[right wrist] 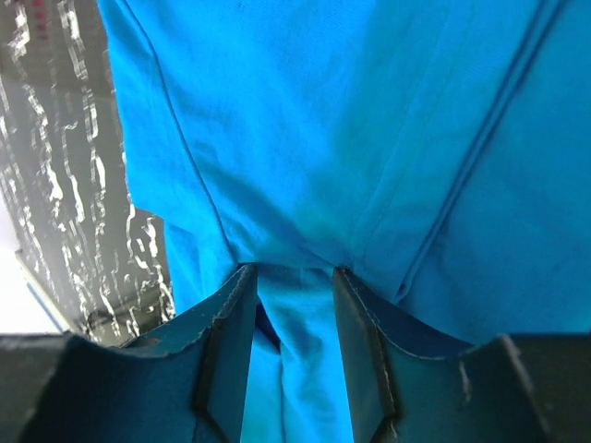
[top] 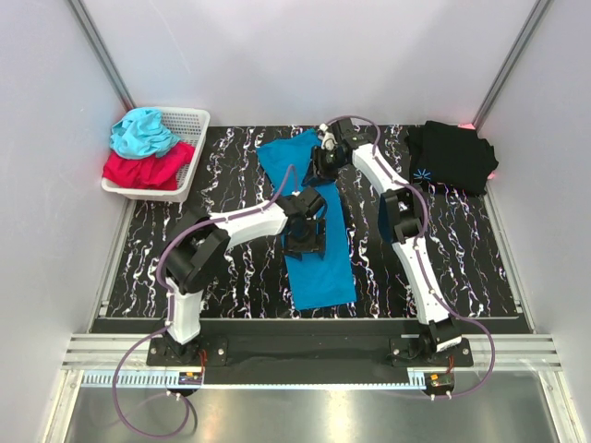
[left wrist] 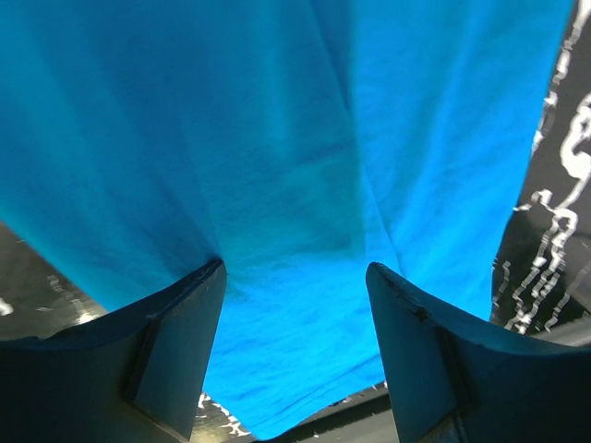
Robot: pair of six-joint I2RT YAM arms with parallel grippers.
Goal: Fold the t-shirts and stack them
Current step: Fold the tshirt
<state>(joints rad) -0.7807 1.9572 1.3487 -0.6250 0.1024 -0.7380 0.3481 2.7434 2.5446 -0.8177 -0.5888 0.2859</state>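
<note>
Two t-shirts lie on the table (top: 462, 249). The blue t-shirt (top: 323, 272) is folded into one long strip through the middle, running from about 11 o'clock down to 6 o'clock. The black t-shirt (top: 452, 152) sits folded at the 2 o'clock corner, well apart from it, with its pale starburst print (top: 423, 175) facing up.

The left arm reaches in from 7 o'clock, its elbow bent, its wrist turned down over the middle of the strip. The left fingers (left wrist: 175, 341) stand wide apart, with flat blue cloth (left wrist: 277, 138) below and between them.

The right arm rises from 5 o'clock and bends over to the strip's far end near 12 o'clock. The right fingers (right wrist: 222, 341) stand a narrow gap apart, with a ridge of blue cloth (right wrist: 323, 120) running between them; I cannot tell whether they pinch it.

At 10 o'clock a white basket (top: 189, 120) holds a turquoise cloth (top: 141, 131) on top of a red cloth (top: 148, 171).
</note>
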